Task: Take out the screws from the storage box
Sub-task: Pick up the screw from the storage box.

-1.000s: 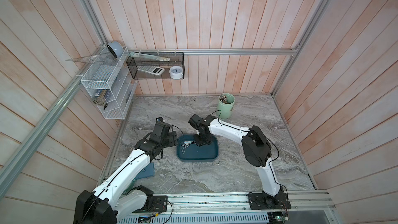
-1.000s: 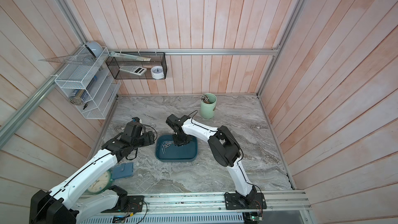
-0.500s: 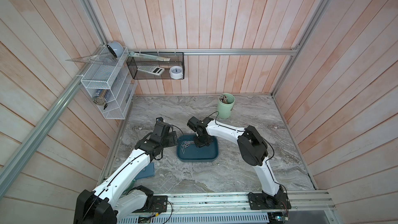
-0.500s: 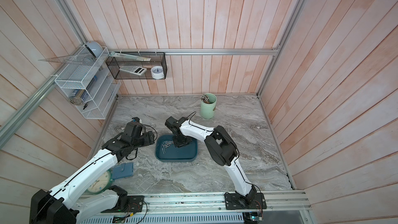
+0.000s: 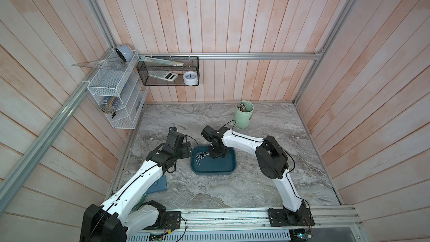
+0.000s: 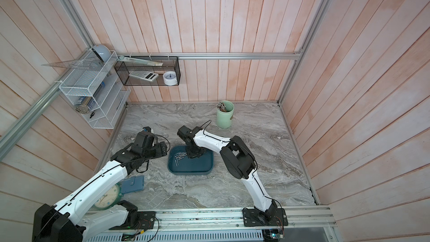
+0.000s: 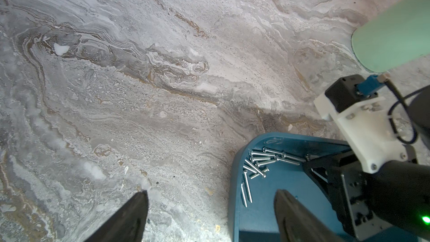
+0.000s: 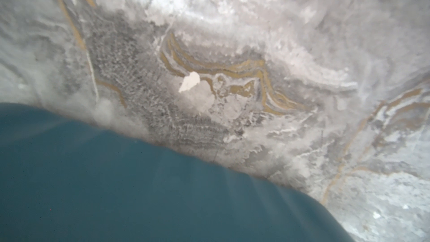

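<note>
**One reaches in, one hangs wide open**

Here's the grey marble-patterned bench (image 5: 209, 194), and sitting flat near its middle, a touch toward the left edge, is the storage box (image 5: 216, 167), a shallow dark teal plastic tray with rounded corners and low walls. The screws (image 5: 199, 156), small thin silver-grey metal ones, lie inside it, bunched in the tray's far-left corner. Both top views have them there (image 6: 178, 156). The left wrist view shows them sharply (image 7: 257, 166): several are crossed over one another, and two lie side by side a little apart, along the left wall.

The right gripper (image 5: 213, 155) points down into the tray (image 6: 193, 166) by its far wall, just beside the cluster. In the left wrist view its black tip (image 7: 310, 162) comes right up to the end of the screws, but whether it touches one I cannot tell. Its fingers stand only a little apart. The right wrist view gives only a blurred teal tray (image 8: 116, 182) and marble.

The left gripper (image 7: 211, 193) has its fingers spread wide with nothing between them, one over bare bench and one over the tray's left side (image 7: 279, 182). From above it hangs just beside the tray's far-left corner (image 5: 186, 151).

A tall pale green cylindrical cup (image 5: 243, 116) holding a bundle of sticks stands upright near the far edge, well apart from the tray
</note>
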Robot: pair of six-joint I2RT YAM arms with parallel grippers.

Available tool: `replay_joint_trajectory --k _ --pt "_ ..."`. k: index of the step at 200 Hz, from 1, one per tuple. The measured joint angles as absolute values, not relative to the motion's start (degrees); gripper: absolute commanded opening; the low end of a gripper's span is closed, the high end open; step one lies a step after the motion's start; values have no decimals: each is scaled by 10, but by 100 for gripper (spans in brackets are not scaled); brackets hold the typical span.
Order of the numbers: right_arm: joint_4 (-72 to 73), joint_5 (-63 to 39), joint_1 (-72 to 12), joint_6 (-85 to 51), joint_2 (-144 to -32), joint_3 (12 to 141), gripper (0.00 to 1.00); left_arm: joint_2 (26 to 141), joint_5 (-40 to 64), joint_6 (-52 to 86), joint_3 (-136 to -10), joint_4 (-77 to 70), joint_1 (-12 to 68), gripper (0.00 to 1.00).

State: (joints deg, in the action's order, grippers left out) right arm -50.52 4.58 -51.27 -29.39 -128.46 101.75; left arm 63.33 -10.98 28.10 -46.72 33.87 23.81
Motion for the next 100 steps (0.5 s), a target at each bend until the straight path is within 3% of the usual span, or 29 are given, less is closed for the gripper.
replay_joint_trajectory --k 49,100 --pt "-504 53 -516 -304 -1286 1020 5 633 -110 281 -467 339 238 90" --pt "-500 55 -517 -304 -1281 1014 4 634 -110 281 -467 339 238 90"
